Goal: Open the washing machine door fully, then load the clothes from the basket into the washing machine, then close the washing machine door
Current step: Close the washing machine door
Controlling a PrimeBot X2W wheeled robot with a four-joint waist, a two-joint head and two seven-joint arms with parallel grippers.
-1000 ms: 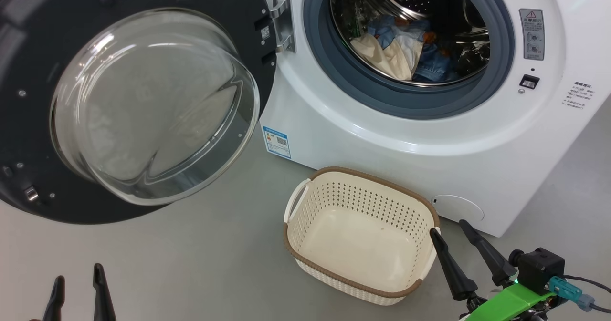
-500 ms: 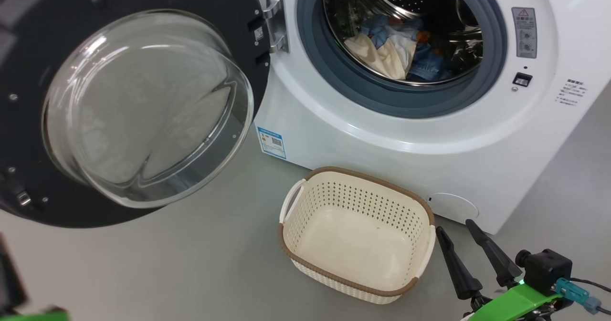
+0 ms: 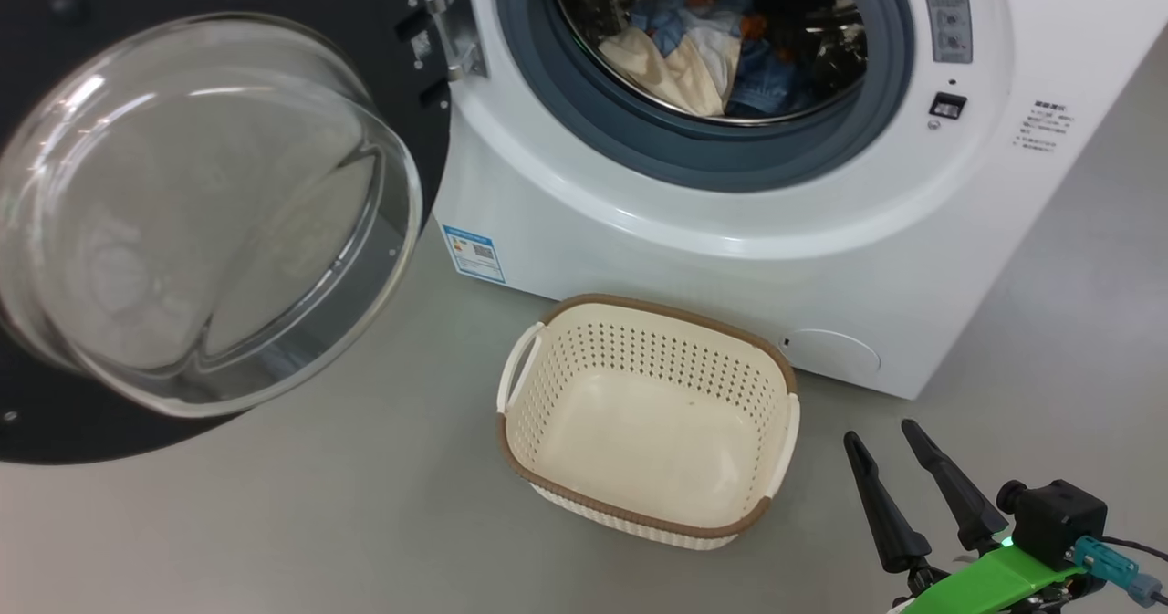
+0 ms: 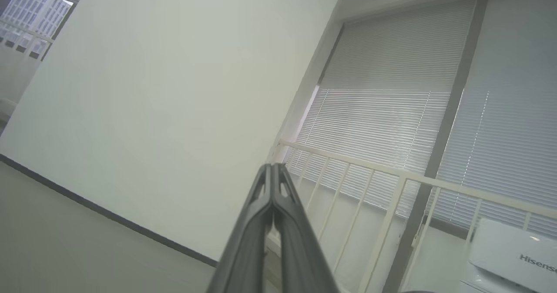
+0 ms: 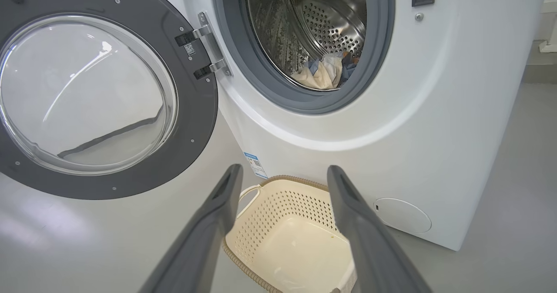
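The washing machine [image 3: 693, 258] [image 5: 435, 110] stands white ahead, and its black door [image 3: 55, 413] [image 5: 196, 123] with the glass bowl hangs wide open to the left. Blue and cream clothes [image 3: 703, 57] [image 5: 324, 71] lie inside the steel drum. The cream basket [image 3: 639, 523] [image 5: 278, 206] sits on the floor in front of the machine with nothing in it. My right gripper [image 3: 883, 436] [image 5: 283, 173] is open, low to the right of the basket, holding nothing. My left gripper [image 4: 273, 166] is shut, fingers pressed together on nothing, pointing at a wall away from the machine.
Grey floor [image 3: 319, 523] spreads around the basket and under the open door. The left wrist view looks toward a pale wall [image 4: 174, 88], a white railing [image 4: 391, 180], window blinds [image 4: 391, 88] and another white appliance [image 4: 513, 258].
The head camera has turned, shifting the whole picture left and up. My left gripper has left the head view's lower left and has gone from open to shut. The right gripper stays open.
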